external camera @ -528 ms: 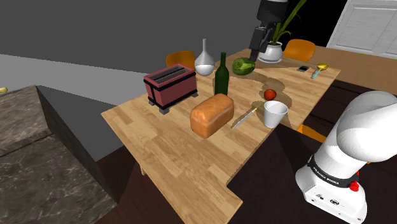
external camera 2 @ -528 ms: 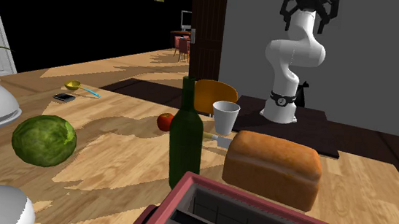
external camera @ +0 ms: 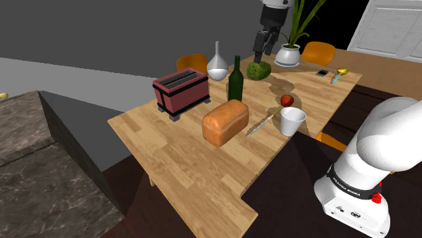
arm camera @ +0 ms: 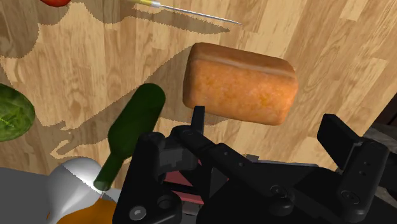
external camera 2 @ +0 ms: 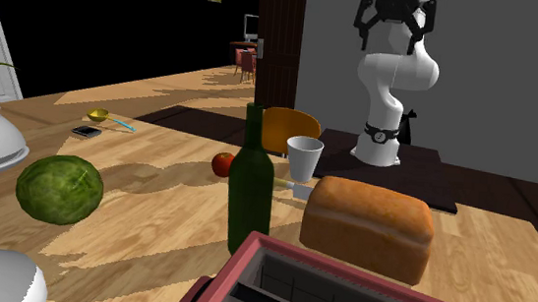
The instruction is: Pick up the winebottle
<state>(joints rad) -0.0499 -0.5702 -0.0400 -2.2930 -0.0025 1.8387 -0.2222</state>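
while the white arm reaches over the far part of the table, we log this:
bottle: the dark green glass wine bottle (external camera: 235,80) stands upright and free on the far half of the light wooden table (external camera: 182,145).
bottle's neighbours: we see the golden-brown bread loaf (external camera: 225,122) just nearer than it, the dark red two-slot toaster (external camera: 180,91) to the shoulder view's left, and the white flask-shaped vase (external camera: 217,66) just beyond it to the left.
gripper: the all-black two-finger gripper (external camera: 264,53) hangs high over the table. in the shoulder view it shows just above the round green melon-like ball (external camera: 258,69), to the right of the bottle and apart from it.
jaws: we see them spread and clasping nothing. in the wrist view the bottle lies out beside one finger (arm camera: 147,167), not between the two.
near edge, shoulder view's right: a white cup (external camera: 293,121), a thin-bladed knife (external camera: 259,126) and a small round red fruit (external camera: 287,100).
far end: a white pot with a green plant (external camera: 288,55).
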